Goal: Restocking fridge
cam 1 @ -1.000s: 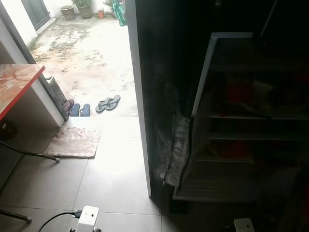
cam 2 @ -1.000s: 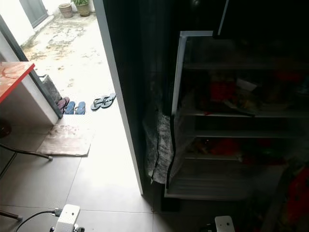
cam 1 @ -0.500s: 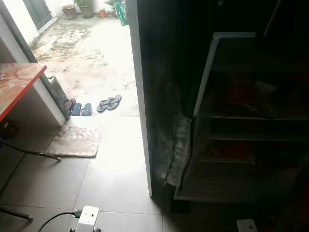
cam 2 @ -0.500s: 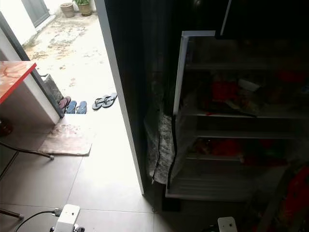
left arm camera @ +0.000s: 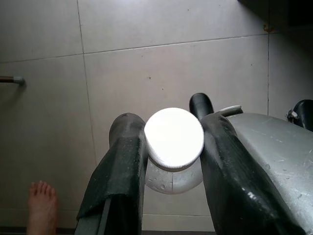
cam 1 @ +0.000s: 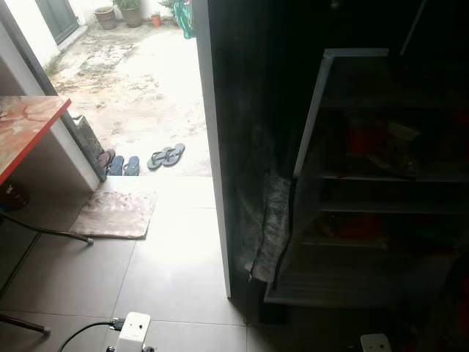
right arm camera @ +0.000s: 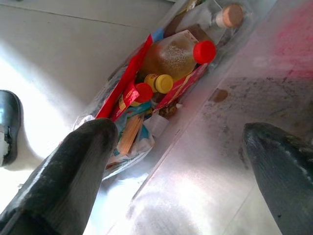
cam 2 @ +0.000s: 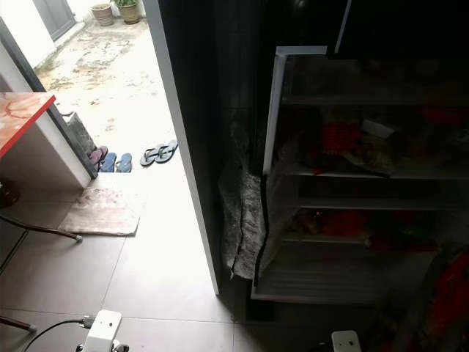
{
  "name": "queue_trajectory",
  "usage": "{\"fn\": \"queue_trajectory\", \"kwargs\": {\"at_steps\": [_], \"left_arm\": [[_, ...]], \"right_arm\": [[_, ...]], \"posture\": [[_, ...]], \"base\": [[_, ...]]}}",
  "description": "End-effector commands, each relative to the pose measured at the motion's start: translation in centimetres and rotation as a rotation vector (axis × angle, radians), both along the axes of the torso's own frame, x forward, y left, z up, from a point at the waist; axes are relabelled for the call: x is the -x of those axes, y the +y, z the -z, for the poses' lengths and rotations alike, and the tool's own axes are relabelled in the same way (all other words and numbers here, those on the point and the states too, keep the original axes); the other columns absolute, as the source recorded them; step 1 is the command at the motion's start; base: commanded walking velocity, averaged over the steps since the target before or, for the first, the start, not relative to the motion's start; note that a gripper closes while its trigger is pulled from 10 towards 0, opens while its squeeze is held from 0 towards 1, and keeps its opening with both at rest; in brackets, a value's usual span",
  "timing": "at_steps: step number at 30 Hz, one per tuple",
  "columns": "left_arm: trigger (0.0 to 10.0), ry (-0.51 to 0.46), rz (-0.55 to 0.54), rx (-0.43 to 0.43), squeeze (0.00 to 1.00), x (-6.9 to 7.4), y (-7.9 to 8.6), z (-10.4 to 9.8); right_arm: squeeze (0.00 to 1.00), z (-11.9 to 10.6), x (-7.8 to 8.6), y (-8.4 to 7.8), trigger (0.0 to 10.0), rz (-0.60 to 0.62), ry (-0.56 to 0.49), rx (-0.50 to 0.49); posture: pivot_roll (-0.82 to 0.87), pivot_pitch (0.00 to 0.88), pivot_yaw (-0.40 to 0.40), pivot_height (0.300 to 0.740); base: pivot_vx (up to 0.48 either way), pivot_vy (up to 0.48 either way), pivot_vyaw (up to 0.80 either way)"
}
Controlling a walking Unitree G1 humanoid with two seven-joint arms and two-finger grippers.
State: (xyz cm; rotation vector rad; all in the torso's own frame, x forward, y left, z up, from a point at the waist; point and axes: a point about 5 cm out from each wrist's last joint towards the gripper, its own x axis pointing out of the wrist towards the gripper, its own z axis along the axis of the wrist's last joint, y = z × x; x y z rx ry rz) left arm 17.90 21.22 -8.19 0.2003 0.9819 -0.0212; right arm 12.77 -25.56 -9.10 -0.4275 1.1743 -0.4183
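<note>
On grey floor tiles (cam 1: 168,286) by the sunlit doorway we clamp our left gripper (left arm camera: 171,161) on a white-capped clear bottle (left arm camera: 174,138), facing the dark open fridge (cam 2: 352,183), our right gripper (right arm camera: 176,161) spread apart.

Both eye views look forward and down from the head, sharing the open fridge (cam 2: 352,183) at frame right and the doorway with sandals (cam 1: 164,156) at upper left. The left wrist view looks straight down, high over floor tiles (left arm camera: 146,68). The right wrist view peers closely at bottles (right arm camera: 171,58).
</note>
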Motion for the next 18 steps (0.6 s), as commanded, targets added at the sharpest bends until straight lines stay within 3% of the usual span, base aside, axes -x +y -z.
{"fn": "queue_trajectory", "kwargs": {"at_steps": [1, 6, 18], "left_arm": [[10.0, 0.011, -0.009, 0.0, 0.0, 0.3, 0.2, 0.1], [10.0, 0.013, -0.01, 0.004, 0.0, 0.5, 0.2, 0.2], [10.0, 0.016, -0.01, 0.011, 0.0, 0.5, 0.1, 0.2]], "right_arm": [[0.0, 0.0, 0.8, -0.8, 10.0, 0.043, 0.011, 0.009], [0.0, -0.4, 1.9, -2.8, 10.0, 0.082, 0.015, 0.047], [0.0, -0.7, 4.8, -5.4, 10.0, 0.216, 0.03, 0.08]], "posture": [[0.02, 0.077, 0.027, 0.74], [0.01, 0.078, 0.025, 0.74], [0.0, 0.08, 0.024, 0.74]], "base": [[0.0, 0.0, 0.0], [0.0, 0.0, 0.0], [0.0, 0.0, 0.0]]}}
